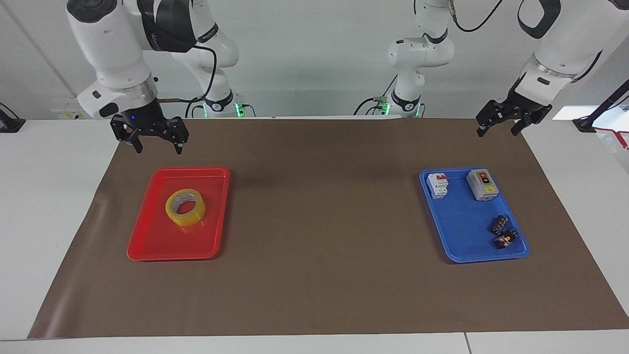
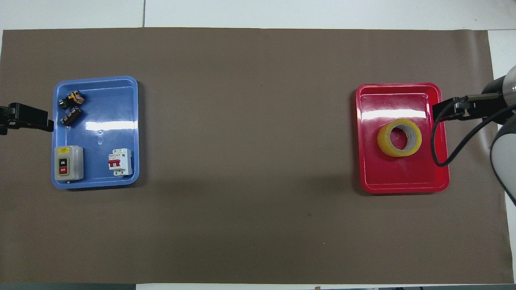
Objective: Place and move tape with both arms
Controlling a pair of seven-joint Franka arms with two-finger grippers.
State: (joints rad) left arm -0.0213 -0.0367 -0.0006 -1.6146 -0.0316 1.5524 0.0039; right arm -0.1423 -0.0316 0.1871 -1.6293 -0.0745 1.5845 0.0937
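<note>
The tape (image 1: 189, 220), a yellowish roll with a white core, lies flat in the red tray (image 1: 162, 246) at the right arm's end of the table. It also shows in the overhead view (image 2: 386, 143) in the red tray (image 2: 403, 181). My right gripper (image 1: 158, 146) is open and empty, raised well above the mat, clear of the tape. In the overhead view my right gripper (image 2: 443, 110) is over the tray's rim. My left gripper (image 1: 497, 130) is open and empty. It hangs over the mat beside the blue tray (image 1: 467, 231) and waits; it also shows in the overhead view (image 2: 46, 123).
The blue tray (image 2: 100, 121) at the left arm's end holds a grey ON/OFF switch box (image 2: 68, 162), a white circuit breaker (image 2: 120, 162) and small black clips (image 2: 70, 106). A brown mat (image 1: 319, 246) covers the table.
</note>
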